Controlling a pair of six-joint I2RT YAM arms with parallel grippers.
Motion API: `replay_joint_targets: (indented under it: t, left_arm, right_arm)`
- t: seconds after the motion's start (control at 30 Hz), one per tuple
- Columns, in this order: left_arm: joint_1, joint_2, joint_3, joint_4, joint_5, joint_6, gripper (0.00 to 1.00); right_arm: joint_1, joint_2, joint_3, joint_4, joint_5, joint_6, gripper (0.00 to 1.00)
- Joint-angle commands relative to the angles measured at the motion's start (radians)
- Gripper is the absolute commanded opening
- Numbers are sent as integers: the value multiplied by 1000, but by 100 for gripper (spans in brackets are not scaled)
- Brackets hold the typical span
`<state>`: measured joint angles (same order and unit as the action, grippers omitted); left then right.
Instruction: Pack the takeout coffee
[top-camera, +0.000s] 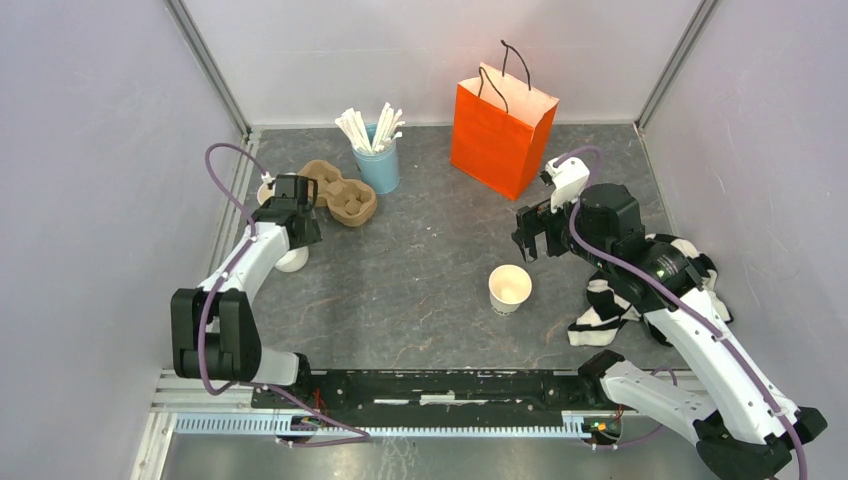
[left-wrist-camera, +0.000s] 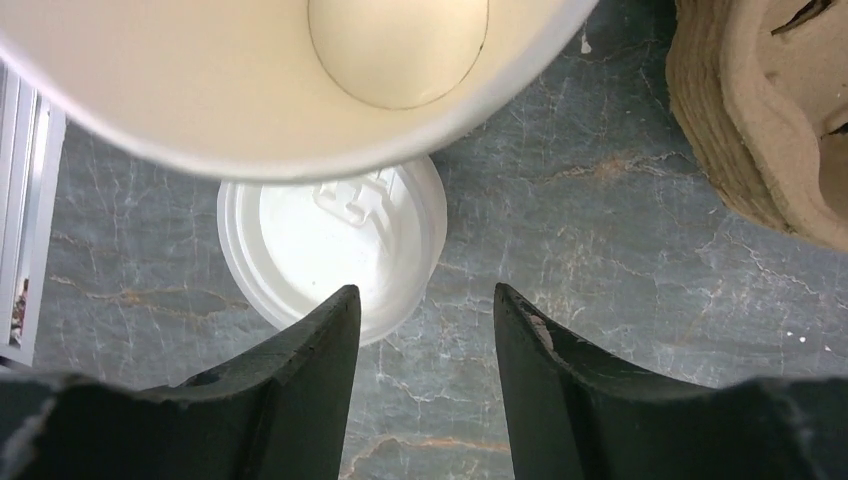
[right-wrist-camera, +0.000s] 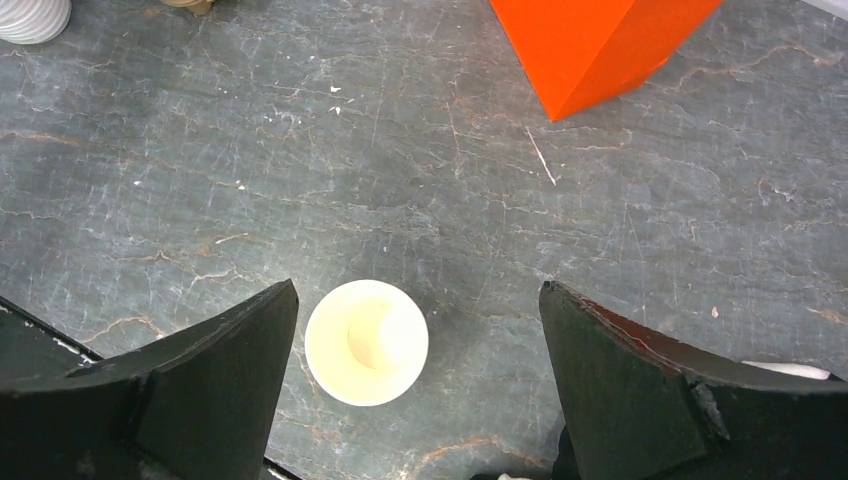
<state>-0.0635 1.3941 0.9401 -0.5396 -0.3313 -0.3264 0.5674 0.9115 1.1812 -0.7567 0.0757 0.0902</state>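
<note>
Two hands of mine were over the counter (top-camera: 420, 280), both with fingers spread and nothing between them. My right hand (right-wrist-camera: 415, 288) hovered wide open above the grey, stone-patterned top, pointing more sideways than down. The takeout coffee cup (right-wrist-camera: 366, 342) stood upright below the gap, nearer one finger than the other and touched by neither. It had no lid on it, and I could see straight down into its cream inside. From the top camera it stood alone about the middle of the counter, a little nearer my bases than that hand. Farther out, the orange paper bag (right-wrist-camera: 600, 40) with black cord handles stood upright toward the back, well apart from the cup. A black-and-white cloth (top-camera: 610, 305) lay crumpled by my right arm.

My left hand (left-wrist-camera: 425, 290) was open too, more narrowly, held low near the left edge of the counter. A white plastic lid (left-wrist-camera: 320, 240) lay flat below its fingertips; I could not tell whether it was one lid or the top of a pile. Just beyond it rose a lidless cream cup (left-wrist-camera: 250, 100), its rim overlapping the lid in my wrist view. A brown pulp cup carrier (left-wrist-camera: 770, 110) sat to the right, and just behind that stood a blue cup (top-camera: 377, 170) of white straws.
</note>
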Motion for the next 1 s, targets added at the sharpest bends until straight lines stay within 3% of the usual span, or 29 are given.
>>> replay_joint_targets:
  t: [0.0, 0.53, 0.97]
  left_arm:
    - [7, 15, 27, 99, 4, 91, 57]
    - [9, 67, 26, 124, -25, 156, 33]
    - [13, 90, 41, 117, -30, 153, 22]
  right_arm:
    - [0, -3, 8, 42, -5, -10, 98]
    - [-1, 0, 12, 40, -10, -3, 98]
    - [-2, 4, 11, 40, -13, 0, 98]
